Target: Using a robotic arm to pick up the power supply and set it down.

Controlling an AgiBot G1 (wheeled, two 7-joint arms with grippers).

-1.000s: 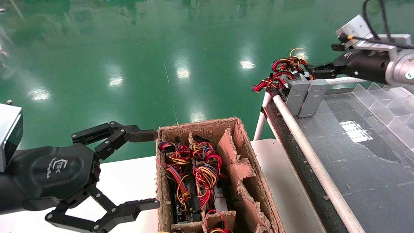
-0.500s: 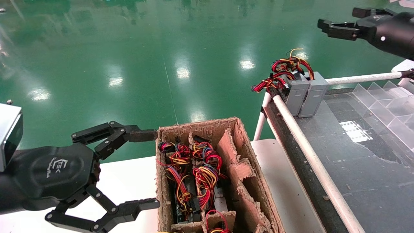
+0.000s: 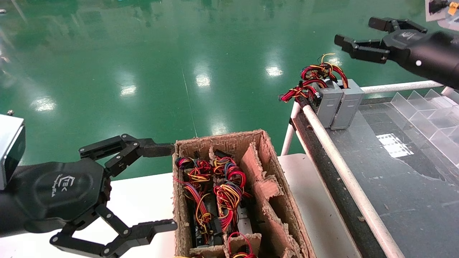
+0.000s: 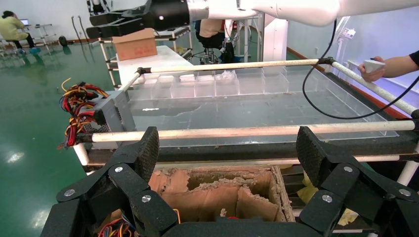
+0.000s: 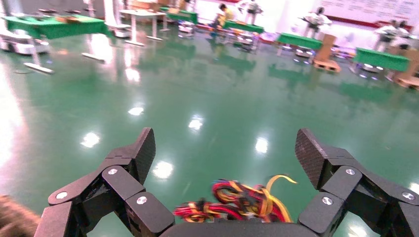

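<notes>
My right gripper (image 3: pixel 356 37) hangs wide open, empty, above the power supply (image 3: pixel 349 104): rigid, hefty metal, so I'd pinch the casing, not the floppy wires (image 3: pixel 321 73).

Your right gripper (image 3: pixel 355 37) hangs spread wide at upper right; your left gripper (image 3: pixel 166 188) sits parked, splayed, lower left.
</notes>
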